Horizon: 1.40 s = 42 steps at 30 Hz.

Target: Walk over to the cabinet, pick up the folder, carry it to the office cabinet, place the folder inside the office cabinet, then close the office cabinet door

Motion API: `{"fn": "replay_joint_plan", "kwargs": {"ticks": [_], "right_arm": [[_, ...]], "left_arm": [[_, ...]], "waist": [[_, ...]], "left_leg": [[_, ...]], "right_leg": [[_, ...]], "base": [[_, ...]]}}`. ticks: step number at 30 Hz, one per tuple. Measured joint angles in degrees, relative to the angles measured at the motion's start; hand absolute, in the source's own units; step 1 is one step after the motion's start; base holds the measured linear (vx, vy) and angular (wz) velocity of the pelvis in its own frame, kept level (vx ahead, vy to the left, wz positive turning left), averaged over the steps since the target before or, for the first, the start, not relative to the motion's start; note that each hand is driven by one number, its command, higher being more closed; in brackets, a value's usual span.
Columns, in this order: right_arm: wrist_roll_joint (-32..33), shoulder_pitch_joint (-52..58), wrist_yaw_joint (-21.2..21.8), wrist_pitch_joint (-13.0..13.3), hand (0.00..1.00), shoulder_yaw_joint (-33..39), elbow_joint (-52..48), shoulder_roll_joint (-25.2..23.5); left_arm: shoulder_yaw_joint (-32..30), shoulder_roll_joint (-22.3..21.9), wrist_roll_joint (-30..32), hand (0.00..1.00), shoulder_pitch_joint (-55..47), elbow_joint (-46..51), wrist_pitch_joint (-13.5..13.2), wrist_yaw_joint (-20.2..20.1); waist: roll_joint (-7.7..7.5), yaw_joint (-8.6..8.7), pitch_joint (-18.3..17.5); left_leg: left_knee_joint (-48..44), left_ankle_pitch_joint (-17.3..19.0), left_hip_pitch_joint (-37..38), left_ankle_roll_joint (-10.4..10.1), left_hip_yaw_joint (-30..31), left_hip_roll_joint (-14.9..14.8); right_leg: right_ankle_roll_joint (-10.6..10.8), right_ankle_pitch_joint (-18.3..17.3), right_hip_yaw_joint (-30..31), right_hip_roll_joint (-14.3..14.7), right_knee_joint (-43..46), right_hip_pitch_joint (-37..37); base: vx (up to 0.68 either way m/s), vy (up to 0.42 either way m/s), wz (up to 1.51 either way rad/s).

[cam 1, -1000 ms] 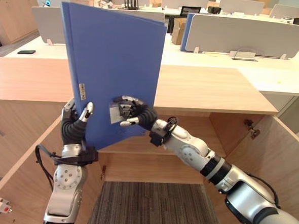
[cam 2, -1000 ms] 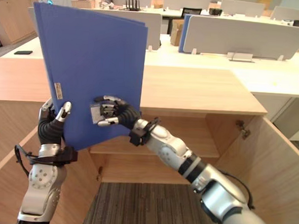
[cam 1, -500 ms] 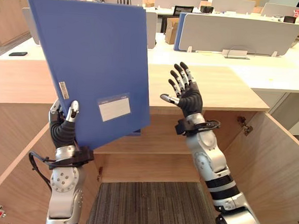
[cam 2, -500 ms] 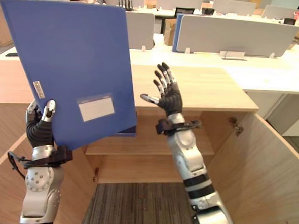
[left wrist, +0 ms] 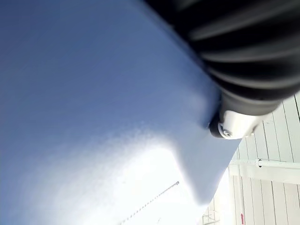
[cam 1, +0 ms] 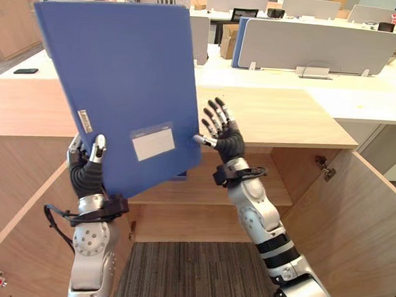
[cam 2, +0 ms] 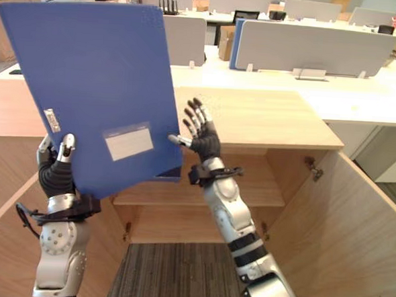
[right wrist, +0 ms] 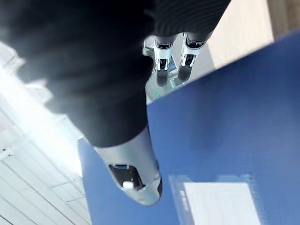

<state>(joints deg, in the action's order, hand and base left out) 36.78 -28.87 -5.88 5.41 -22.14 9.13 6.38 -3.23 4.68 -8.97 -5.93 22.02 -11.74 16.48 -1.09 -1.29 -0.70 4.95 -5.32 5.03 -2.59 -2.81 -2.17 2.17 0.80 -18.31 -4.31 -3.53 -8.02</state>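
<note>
The left hand [cam 1: 85, 172] pinches the lower corner of a smooth, flat blue folder [cam 1: 122, 70]; its white rectangular label [cam 1: 153, 141] is unreadable. The right hand [cam 1: 227, 135] is spread wide just beside the folder's edge.

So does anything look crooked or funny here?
Yes, the blue folder is tipped to one side, high in the air. The left robot hand pinches it by just one bottom corner, and the right robot hand is open beside its edge, not gripping. Nothing looks spilled or broken.
</note>
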Motion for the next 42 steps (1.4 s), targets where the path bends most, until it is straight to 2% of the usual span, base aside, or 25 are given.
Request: {"fn": "replay_joint_plan", "kwargs": {"ticks": [3, 7, 12, 17, 24, 25, 30, 34, 35, 38, 41, 42], "right_arm": [[6.0, -4.3, 0.6, -0.2, 0.00, -1.0, 3.7, 0.6], [14.4, -10.4, 2.2, -1.1, 0.00, -6.9, 7.9, 5.6], [25.7, -16.4, 6.5, -2.4, 0.00, -13.5, 10.7, 11.9], [28.1, -20.5, 8.1, -3.1, 0.00, -17.8, 12.2, 15.6], [29.6, -23.9, 10.9, -3.1, 0.00, -20.8, 12.4, 18.3], [29.6, -24.1, 10.9, -3.2, 1.00, -21.0, 12.5, 18.4], [29.4, -26.3, 12.8, -3.5, 1.00, -23.2, 13.2, 19.5], [29.4, -27.3, 15.5, -3.4, 1.00, -24.7, 13.2, 20.9], [29.5, -27.4, 16.1, -3.3, 1.00, -25.1, 13.1, 21.3], [29.7, -27.4, 17.3, -3.3, 1.00, -25.8, 13.0, 23.1], [30.3, -26.6, 18.7, -3.1, 1.00, -26.2, 11.4, 25.8], [30.3, -25.2, 19.2, -3.0, 1.00, -25.4, 9.9, 27.1]], "left_arm": [[0.3, 0.4, -1.1, 1.00, 0.0, 0.0, -0.1, -0.1], [0.2, 2.1, -3.5, 1.00, 0.1, 0.0, -1.0, -0.2], [0.3, 5.2, -8.0, 1.00, 0.3, 0.0, -1.5, -1.3], [1.5, 7.6, -11.1, 1.00, 1.0, 0.0, -3.3, -3.9], [1.7, 10.0, -20.3, 1.00, 1.2, -0.1, -3.6, -7.0], [1.8, 10.4, -21.6, 1.00, 1.2, -0.2, -3.6, -7.6], [1.8, 11.8, -30.8, 1.00, 1.2, -2.6, -3.6, -10.6], [1.8, 12.2, -34.8, 1.00, 1.2, -4.1, -3.7, -12.8], [2.0, 12.4, -36.1, 0.00, 1.2, -4.7, -3.9, -14.0], [3.5, 12.7, -39.1, 0.00, 1.2, -4.9, -4.5, -17.5], [6.5, 13.2, -41.9, 0.00, 1.2, -4.9, -6.2, -21.0], [8.2, 14.1, -42.5, 0.00, 1.1, -4.9, -6.8, -23.2]], "waist": [[0.02, -0.06, 0.0], [0.02, -0.48, 0.1], [0.07, -1.27, 0.3], [0.12, -1.46, 0.4], [0.41, -1.49, 0.7], [0.41, -1.50, 0.7], [0.50, -1.51, 0.7], [0.50, -1.47, 0.7], [0.50, -1.42, 0.7], [0.50, -1.47, 0.6], [0.51, -1.34, 0.6], [0.51, -1.39, 0.6]], "left_leg": [[0.0, 0.0, 0.0, -0.1, 0.1, 0.0], [0.0, -0.1, 0.0, -0.1, 0.1, 0.0], [0.0, -0.1, -0.3, -0.2, 0.2, 0.0], [0.0, -0.2, -0.9, -0.3, 0.4, 0.0], [0.0, -0.3, -1.0, -0.4, 0.4, 0.0], [0.0, -0.3, -1.0, -0.5, 0.4, 0.0], [0.0, -0.4, -1.1, -0.5, 0.4, -0.1], [0.0, -0.4, -1.1, -0.5, 0.4, -0.1], [0.0, -0.4, -1.1, -0.5, 0.4, -0.1], [0.0, -0.4, -1.2, -0.5, 0.4, -0.1], [0.0, -0.4, -1.2, -0.5, 0.4, -0.1], [0.0, -0.4, -1.2, -0.5, 0.4, -0.1]], "right_leg": [[0.0, 0.0, -0.1, 0.0, 0.0, 0.0], [0.0, 0.0, -0.1, 0.1, 0.0, 0.1], [0.0, 0.0, -0.2, 0.1, 0.1, 0.1], [0.0, 0.0, -0.2, 0.1, 0.2, 0.6], [-0.2, -0.1, -0.2, 0.2, 0.4, 0.7], [-0.2, -0.1, -0.2, 0.2, 0.4, 0.8], [-0.2, -0.1, -0.1, 0.3, 0.5, 0.9], [-0.2, -0.1, -0.1, 0.3, 0.4, 0.9], [-0.2, -0.1, -0.1, 0.3, 0.4, 0.9], [-0.2, -0.1, -0.1, 0.3, 0.4, 0.9], [-0.2, -0.1, -0.1, 0.3, 0.4, 0.9], [-0.2, -0.1, -0.1, 0.3, 0.5, 0.9]], "base": [[0.00, 0.000, 0.00], [0.00, 0.000, 0.00], [0.00, 0.000, 0.00], [0.00, 0.000, 0.00], [0.00, 0.000, 0.00], [0.00, 0.000, 0.00], [0.00, 0.000, 0.00], [0.00, 0.000, 0.00], [0.00, 0.000, 0.00], [0.00, 0.000, 0.00], [0.00, 0.000, 0.00], [0.00, 0.000, 0.00]]}}
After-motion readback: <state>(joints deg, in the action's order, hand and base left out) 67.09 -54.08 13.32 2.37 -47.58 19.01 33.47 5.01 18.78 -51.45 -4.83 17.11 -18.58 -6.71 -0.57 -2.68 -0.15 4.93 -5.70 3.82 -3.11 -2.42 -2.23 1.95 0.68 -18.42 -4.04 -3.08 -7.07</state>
